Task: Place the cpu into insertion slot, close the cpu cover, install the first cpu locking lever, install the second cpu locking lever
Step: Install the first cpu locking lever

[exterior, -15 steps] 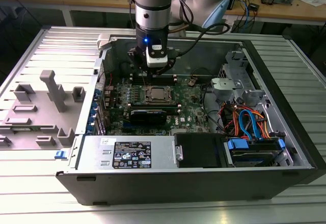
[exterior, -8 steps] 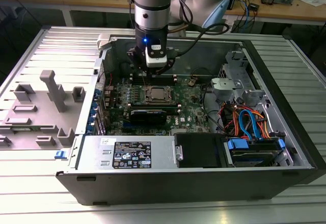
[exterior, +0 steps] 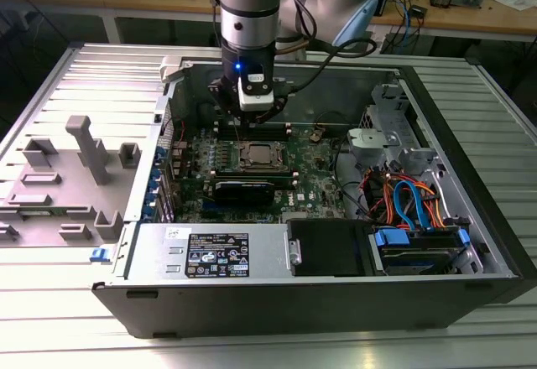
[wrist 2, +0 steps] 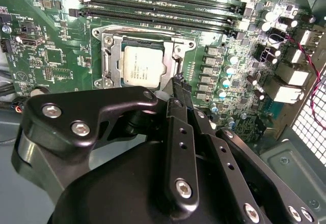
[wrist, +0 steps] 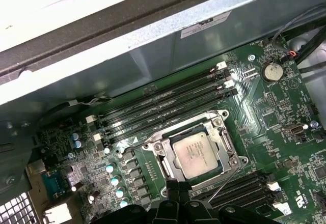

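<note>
While cpu [wrist: 196, 152] sits in insertion slot [wrist: 220, 116] under lowered cpu cover [wrist: 226, 142], one lever [wrist: 224, 183] stands loose | hand [wrist 2: 178, 84] clenched, empty, at socket edge

The cpu [wrist 2: 144, 66] sits silver face up in the insertion slot [wrist 2: 145, 32] on the green motherboard [wrist 2: 51, 56]. The cpu cover [wrist 2: 113, 61] lies flat around it, the chip showing through its window. The black gripper [wrist 2: 179, 84] fills the foreground, its jaws drawn together (no gap shows at the tips) just beside the socket's edge. Long dark memory slots [wrist 2: 153, 7] run parallel past the socket's far side.
</note>
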Tool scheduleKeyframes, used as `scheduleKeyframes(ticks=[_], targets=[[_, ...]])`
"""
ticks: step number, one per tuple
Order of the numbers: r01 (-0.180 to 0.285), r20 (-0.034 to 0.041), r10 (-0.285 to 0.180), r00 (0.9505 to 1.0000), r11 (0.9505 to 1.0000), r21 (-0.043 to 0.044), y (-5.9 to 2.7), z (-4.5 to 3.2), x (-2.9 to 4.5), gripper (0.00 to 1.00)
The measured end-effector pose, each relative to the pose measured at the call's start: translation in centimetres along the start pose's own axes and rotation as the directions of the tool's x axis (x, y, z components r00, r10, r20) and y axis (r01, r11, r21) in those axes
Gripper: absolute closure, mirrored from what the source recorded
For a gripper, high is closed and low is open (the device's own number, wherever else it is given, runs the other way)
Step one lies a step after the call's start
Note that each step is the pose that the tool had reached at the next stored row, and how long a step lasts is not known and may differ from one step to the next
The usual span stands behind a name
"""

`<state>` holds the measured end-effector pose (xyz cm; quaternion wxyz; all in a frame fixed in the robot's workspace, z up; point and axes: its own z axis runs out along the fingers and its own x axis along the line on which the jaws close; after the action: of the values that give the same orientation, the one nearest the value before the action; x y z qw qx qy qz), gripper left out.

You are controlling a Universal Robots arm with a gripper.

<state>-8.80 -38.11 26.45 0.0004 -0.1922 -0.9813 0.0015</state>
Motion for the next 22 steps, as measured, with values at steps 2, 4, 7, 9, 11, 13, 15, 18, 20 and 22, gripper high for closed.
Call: scheduleKeyframes(ticks=[2,4,7,9,11,13,15,18,20,22], targets=[[0.000,-0.0001,0.000,1.0000,1.0000,0.0000,-0.02,0.00,0.03,0.89],[0.000,-0.0001,0.000,1.0000,1.0000,-0.0001,-0.05,0.00,0.09,0.89],[0.000,-0.0001,0.000,1.0000,1.0000,-0.0001,-0.08,0.00,0.15,0.89],[0.000,-0.0001,0.000,1.0000,1.0000,-0.0002,-0.09,0.00,0.18,0.89],[0.000,-0.0001,0.000,1.0000,1.0000,-0.0002,-0.12,0.00,0.22,0.89],[0.000,-0.0002,0.000,1.0000,1.0000,-0.0003,-0.13,0.00,0.25,0.89],[0.001,-0.0002,-0.001,1.0000,1.0000,-0.0003,-0.17,0.00,0.36,0.89],[0.034,-0.0003,-0.034,0.9994,0.9994,-0.0006,-0.30,0.01,0.67,0.89],[0.052,-0.0019,-0.052,0.9987,0.9986,-0.0055,-0.38,0.06,0.85,0.89],[0.055,-0.0044,-0.055,0.9985,0.9984,-0.0126,-0.70,0.10,1.64,0.89]])
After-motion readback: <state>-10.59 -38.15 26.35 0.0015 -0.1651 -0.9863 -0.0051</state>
